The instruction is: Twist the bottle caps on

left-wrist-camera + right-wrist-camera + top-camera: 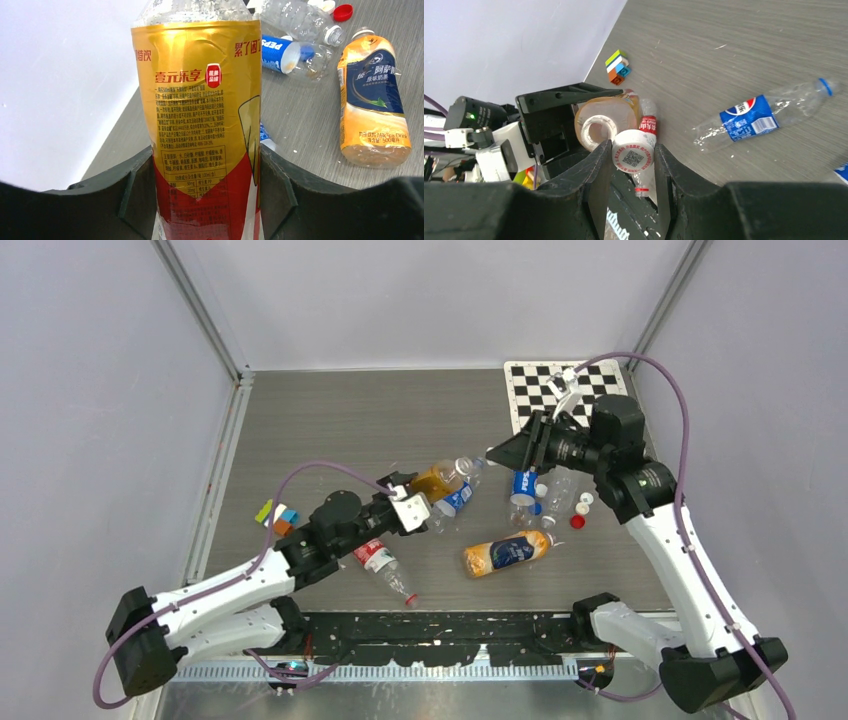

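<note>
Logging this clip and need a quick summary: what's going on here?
The left gripper clamps a gold-labelled bottle whose mouth is uncapped. The right gripper holds a white cap just beside that mouth, not yet on it. Other bottles and loose caps lie on the table.

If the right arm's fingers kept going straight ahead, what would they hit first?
Probably the gold-labelled bottle, at its open mouth, held by the left fingers. The white cap in the right fingers would touch first; depth unclear.
</note>
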You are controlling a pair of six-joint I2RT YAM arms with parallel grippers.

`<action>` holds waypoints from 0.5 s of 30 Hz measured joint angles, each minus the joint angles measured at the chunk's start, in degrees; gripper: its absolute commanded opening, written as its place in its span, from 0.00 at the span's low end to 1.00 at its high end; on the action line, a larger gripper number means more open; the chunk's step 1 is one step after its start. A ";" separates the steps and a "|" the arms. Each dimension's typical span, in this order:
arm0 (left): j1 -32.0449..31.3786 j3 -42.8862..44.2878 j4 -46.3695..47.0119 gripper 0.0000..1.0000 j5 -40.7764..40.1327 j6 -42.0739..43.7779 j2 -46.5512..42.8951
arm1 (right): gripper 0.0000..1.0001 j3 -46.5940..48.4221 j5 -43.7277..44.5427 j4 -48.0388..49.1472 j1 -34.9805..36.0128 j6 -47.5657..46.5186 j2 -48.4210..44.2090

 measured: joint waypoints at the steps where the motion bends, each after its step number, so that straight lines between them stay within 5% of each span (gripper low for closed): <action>1: 0.00 -0.04 0.09 0.00 0.66 1.07 -0.63 | 0.27 0.15 -0.17 0.13 0.98 -0.26 0.63; 15: 0.00 -1.38 -2.36 0.00 3.87 8.44 -3.26 | 0.27 4.39 0.35 -3.34 10.10 -6.10 4.94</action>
